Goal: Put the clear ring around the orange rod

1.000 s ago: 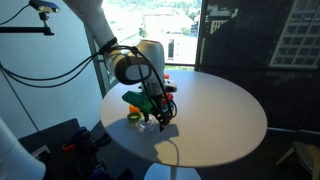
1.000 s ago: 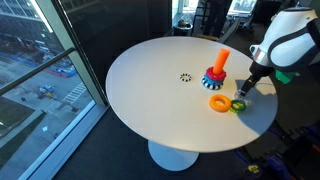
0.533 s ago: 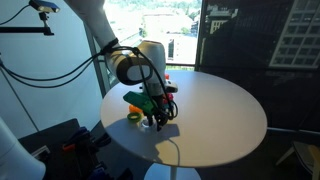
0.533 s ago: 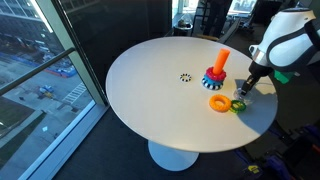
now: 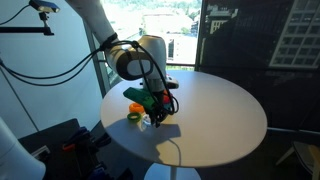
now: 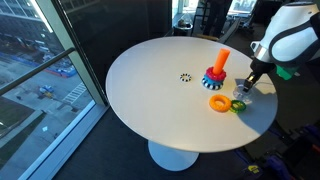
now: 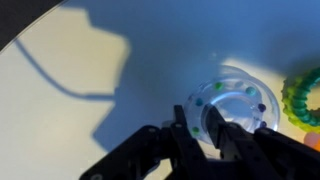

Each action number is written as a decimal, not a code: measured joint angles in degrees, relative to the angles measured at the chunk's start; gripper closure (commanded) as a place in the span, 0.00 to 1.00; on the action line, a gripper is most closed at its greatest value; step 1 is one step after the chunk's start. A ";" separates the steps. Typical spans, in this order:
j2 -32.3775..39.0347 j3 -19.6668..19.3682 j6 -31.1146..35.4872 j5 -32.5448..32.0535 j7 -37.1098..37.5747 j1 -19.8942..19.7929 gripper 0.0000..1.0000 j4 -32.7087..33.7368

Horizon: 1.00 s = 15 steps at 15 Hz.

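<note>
In the wrist view the clear ring point(image 7: 250, 92), translucent with small coloured dots, lies on the white table. My gripper point(image 7: 197, 115) is shut on its near rim, one finger inside the ring and one outside. In an exterior view the gripper point(image 6: 243, 92) stands low over the table beside the green ring point(image 6: 239, 105). The orange rod point(image 6: 221, 60) rises straight out of its base of stacked coloured rings point(image 6: 215, 78). In an exterior view the gripper point(image 5: 155, 120) is down at the table's near edge; the clear ring can be made out there.
An orange ring point(image 6: 218, 103) lies in front of the rod's base. A small dotted ring-shaped thing point(image 6: 185, 77) sits near the middle of the round white table point(image 6: 140, 100). The green ring point(image 7: 305, 95) is close beside the clear ring.
The jaws have closed from wide open onto the clear ring's rim. The arm has stayed almost in place over the ring.
</note>
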 measured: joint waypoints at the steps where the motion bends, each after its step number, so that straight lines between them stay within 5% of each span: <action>1: -1.24 -0.14 -1.49 -0.02 0.00 0.00 0.91 0.02; 15: -19.70 -0.92 -24.33 0.04 -0.01 0.07 0.91 6.47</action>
